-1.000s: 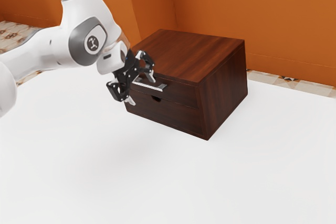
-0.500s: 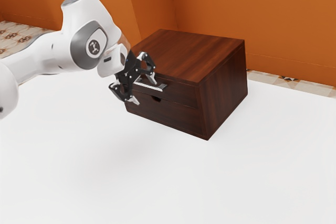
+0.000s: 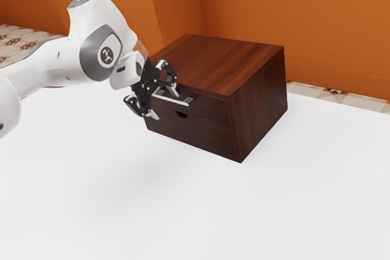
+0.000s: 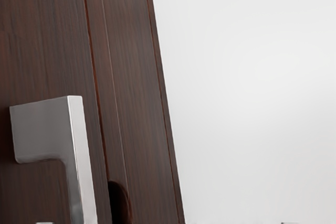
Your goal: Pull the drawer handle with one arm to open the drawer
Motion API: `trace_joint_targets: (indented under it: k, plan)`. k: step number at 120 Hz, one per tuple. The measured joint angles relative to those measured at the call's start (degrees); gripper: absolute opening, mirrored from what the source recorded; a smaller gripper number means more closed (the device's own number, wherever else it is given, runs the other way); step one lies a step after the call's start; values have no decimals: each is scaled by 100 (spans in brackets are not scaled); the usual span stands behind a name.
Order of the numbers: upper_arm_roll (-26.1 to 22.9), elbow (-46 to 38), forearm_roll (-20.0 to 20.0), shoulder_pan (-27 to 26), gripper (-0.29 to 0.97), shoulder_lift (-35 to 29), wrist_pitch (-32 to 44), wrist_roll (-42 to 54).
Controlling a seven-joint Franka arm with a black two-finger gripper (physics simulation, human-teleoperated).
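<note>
The drawer handle (image 3: 175, 98), a flat silver bar, sits on the upper drawer (image 3: 204, 109) of a dark wooden cabinet (image 3: 259, 98) that stands on the white tabletop (image 3: 183, 211), towards the back near the orange wall (image 3: 304, 10). The drawer front looks flush with the cabinet, so we judge it is not yet open.

From the exterior view's left, our white arm (image 3: 67, 65) reaches in, and our claw (image 3: 157, 94) is at the near end of the handle with its fingers spread wide, one above the bar and one below. We cannot see either finger pressing on the metal, so we read the claw as open and not gripping. From the wrist, the handle (image 4: 52, 129) is close under our hand, against the wood grain, with the finger notch (image 4: 118, 203) of the lower drawer just beside it.

We take the step in hand to be the grasp. To do it well, we should ease in until the bar lies deep between the fingers, close squarely on its flat faces, then pull straight out along the drawer's slide, away from the cabinet. A skewed pull could make the fingers slip off the end of the bar.
</note>
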Motion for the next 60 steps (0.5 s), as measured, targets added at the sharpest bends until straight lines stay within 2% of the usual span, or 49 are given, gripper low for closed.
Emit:
trace_joint_targets:
  k: [36, 60]
  plan:
    - [20, 0, 62, -7, 54, 43, 68, -213]
    - [27, -5, 69, -9, 45, 44, 89, -346]
